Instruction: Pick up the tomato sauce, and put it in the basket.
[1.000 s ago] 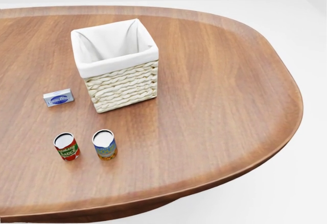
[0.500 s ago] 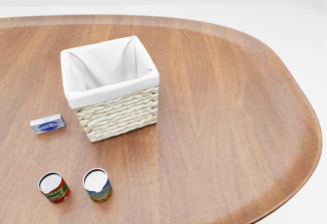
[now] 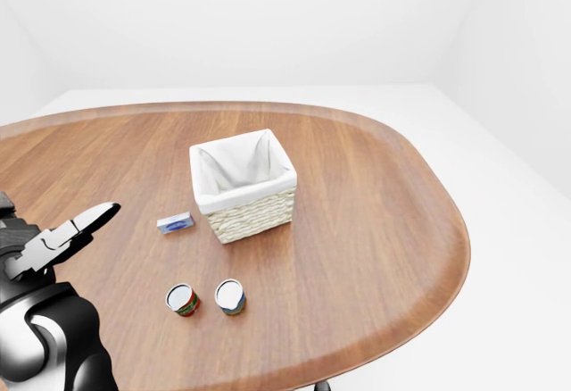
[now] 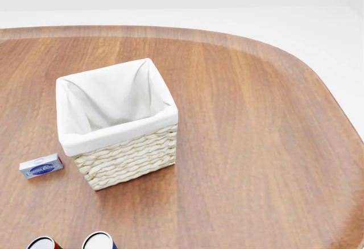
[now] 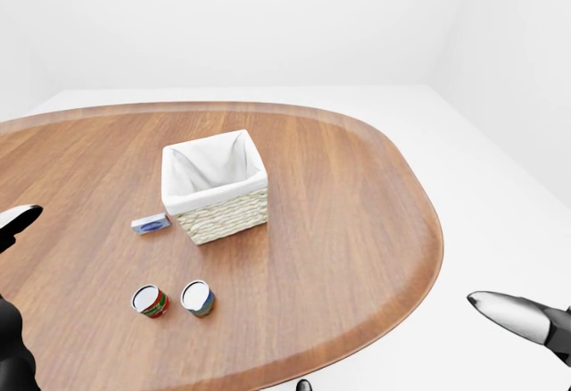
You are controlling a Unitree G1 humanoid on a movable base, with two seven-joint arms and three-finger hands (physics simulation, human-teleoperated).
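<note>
Tomato sauce can [image 3: 182, 300] upright on tabletop [image 3: 375, 230], lower left of basket [image 3: 243, 185], just beside blue-label can [image 3: 230, 296]. Small box [image 3: 176, 222] left of basket. My left hand [image 3: 55, 239] fingers released, holding nothing; right hand [image 5: 522, 316]: can't tell.

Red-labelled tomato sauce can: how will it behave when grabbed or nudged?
The small red-labelled tomato sauce can stands upright on the wooden table, so it is probably stable. Tipped over, its round body would likely roll. It looks rigid, probably smooth under fingers.
</note>
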